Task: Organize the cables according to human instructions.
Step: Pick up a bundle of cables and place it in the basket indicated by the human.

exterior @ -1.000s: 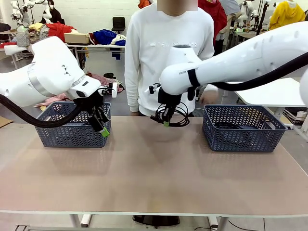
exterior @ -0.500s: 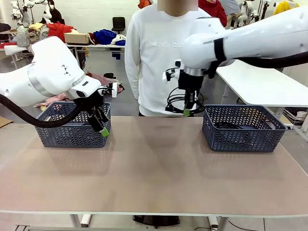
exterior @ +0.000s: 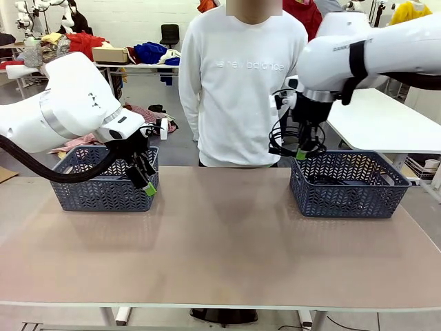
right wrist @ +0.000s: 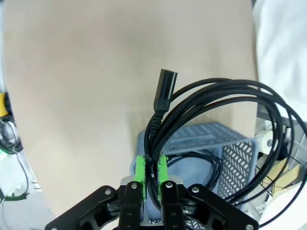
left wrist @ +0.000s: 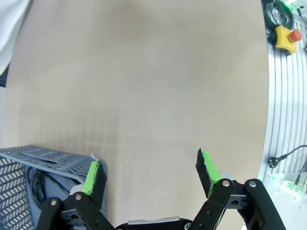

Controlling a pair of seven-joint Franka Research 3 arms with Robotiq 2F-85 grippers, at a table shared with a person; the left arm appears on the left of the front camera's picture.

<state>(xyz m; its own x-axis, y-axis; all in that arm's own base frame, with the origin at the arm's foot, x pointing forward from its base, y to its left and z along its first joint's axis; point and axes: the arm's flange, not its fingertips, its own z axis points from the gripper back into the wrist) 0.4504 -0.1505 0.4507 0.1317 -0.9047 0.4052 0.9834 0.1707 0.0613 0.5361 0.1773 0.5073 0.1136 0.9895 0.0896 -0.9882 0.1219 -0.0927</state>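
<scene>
While my right gripper (exterior: 301,153) pinches a cable (exterior: 281,142) over the right basket (exterior: 348,198) for dropping, my left gripper (exterior: 146,181) idles spread

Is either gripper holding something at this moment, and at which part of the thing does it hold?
The right gripper pinches a coiled black cable on the bundled strands near its plug, above the right basket. The left gripper is open, holding nothing.

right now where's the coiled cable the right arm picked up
In the front view the coiled cable hangs from the shut right gripper, just above the near-left corner of the right-hand basket, in front of the person.
</scene>
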